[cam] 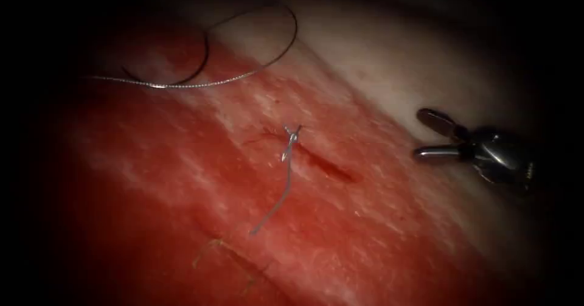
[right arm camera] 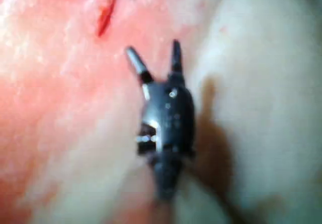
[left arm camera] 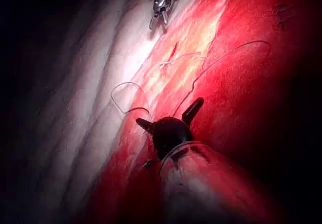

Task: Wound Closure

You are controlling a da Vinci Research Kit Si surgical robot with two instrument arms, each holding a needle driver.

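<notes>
The shiny steel right hand (cam: 429,137) gaped empty; the dark left hand (left arm camera: 169,117) spread empty beside the thin, curved needle (cam: 198,59) on wet red tissue (cam: 182,178).

2 tools (cam: 426,137) (left arm camera: 171,116), 1 knot (cam: 292,135), 2 cuts (cam: 328,166).

a surgical practice bench: pork tissue (cam: 182,178) with stitched cuts (cam: 322,163).

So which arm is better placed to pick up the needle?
Probably left. The needle lies loose on the tissue, left of the cuts. The right pincer, open and empty, is right of the cuts. The left pincer, open and empty, has thread beside it.
</notes>
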